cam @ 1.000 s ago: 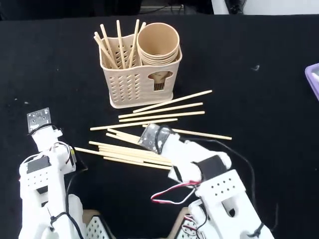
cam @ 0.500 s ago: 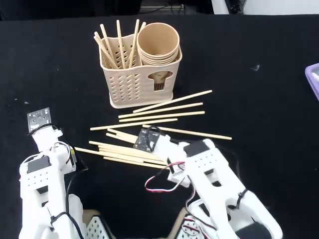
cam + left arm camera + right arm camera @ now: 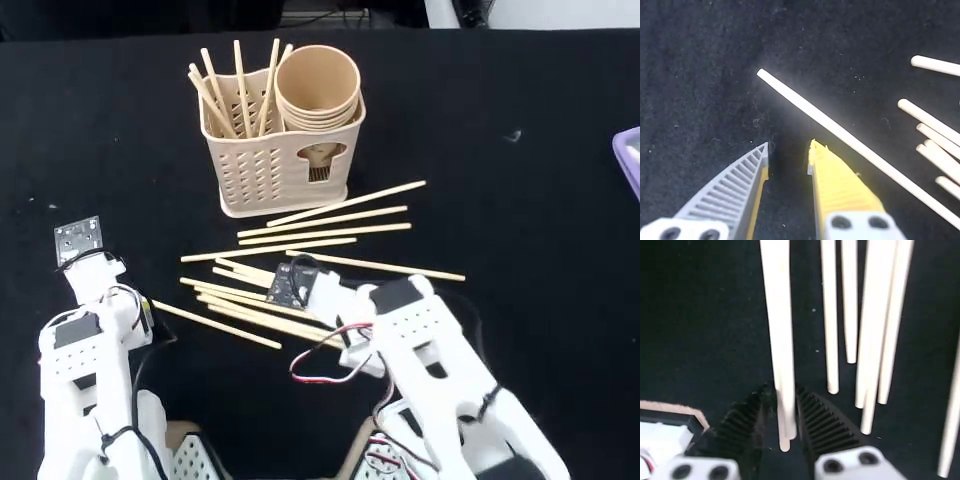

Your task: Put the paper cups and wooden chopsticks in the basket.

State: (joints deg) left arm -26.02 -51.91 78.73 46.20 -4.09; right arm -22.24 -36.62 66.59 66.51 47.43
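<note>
A perforated basket (image 3: 262,175) is standing at the far side of the black counter (image 3: 520,300). A stack of paper cups (image 3: 330,112) is sitting in its right compartment, and several upright chopsticks (image 3: 240,85) are leaning in its left one. Many loose chopsticks (image 3: 325,222) are lying scattered on the counter in front of the basket, between it and the two arms. The right arm (image 3: 415,320) is reaching low into this scatter, and its jaws are pressing narrowly on the near end of a pinched chopstick (image 3: 779,340), with other sticks lying just beside it. The left arm (image 3: 85,350) is sitting at the near left, its jaws slightly parted and holding nothing, pointing down at the counter just beside a lone chopstick (image 3: 840,133)
</note>
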